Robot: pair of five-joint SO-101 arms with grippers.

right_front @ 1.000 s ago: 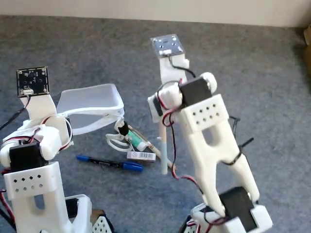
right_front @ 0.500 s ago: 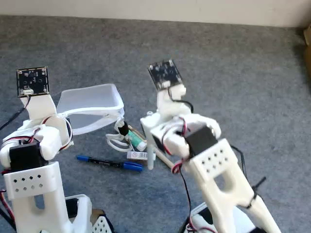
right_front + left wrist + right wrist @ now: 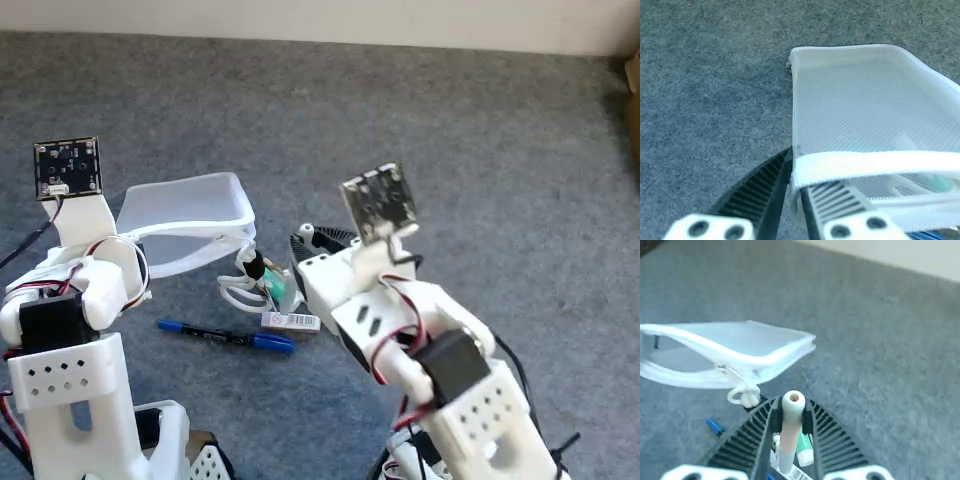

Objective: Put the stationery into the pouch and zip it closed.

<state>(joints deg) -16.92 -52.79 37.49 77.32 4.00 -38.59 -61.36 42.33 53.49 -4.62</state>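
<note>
Over the grey carpet (image 3: 500,130), left of the middle, the pouch (image 3: 185,220) hangs with its mouth held open toward the arms. The left gripper (image 3: 794,167) pinches the white rim of the pouch between its jaws and keeps it raised off the carpet. The right gripper (image 3: 790,407) has its jaws pressed on a white pen (image 3: 789,432). The long axis of the pen runs across the jaws, with its round end pointing up. From this end the mouth of the pouch is near, ahead and somewhat toward the left arm's side. The right arm is therefore the one to carry the pen in, probably with a slight turn toward the opening. Between the two arms a blue pen (image 3: 225,337) and a small pile of other stationery (image 3: 275,295) lie on the carpet, just beside the pouch mouth. A pale wall (image 3: 400,18) borders the far edge of the carpet.
</note>
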